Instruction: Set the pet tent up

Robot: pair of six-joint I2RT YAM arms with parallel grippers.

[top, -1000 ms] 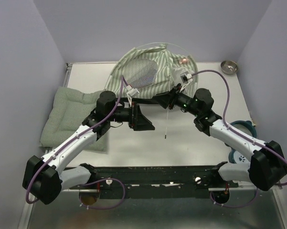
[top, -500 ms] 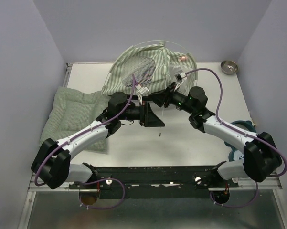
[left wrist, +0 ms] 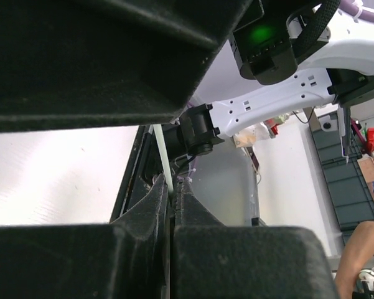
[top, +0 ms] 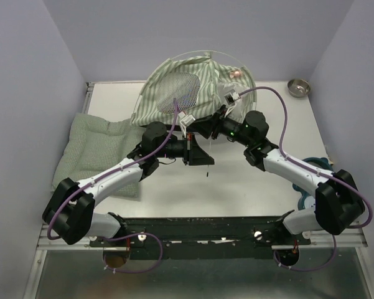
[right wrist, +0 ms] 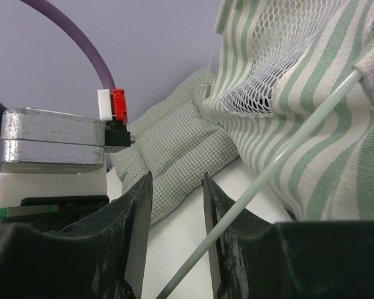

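Clamping the pole (left wrist: pixel 163 159), lower centre — left fingers (left wrist: pixel 146 215) clenched on it; right fingers (right wrist: pixel 134 237) part-spread, hold unclear. Recommend steering it straight toward the pet tent (top: pixel 193 87) — avoid kinking.

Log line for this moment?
left gripper shut on thin whitish pole | right gripper open | green-and-white striped fabric tent at rear

Top cam is evenly lit from overhead and sharp, only soft shadows on the flat white surface (top: pixel 249 187). Left wrist cam is mostly the black left claw (left wrist: pixel 172 202) as a dark underexposed blur around the thin whitish pole (left wrist: pixel 163 156), with the background bright and washed out. Right wrist cam is bright, and the green-and-white striped fabric tent (right wrist: pixel 323 143) reads clearly
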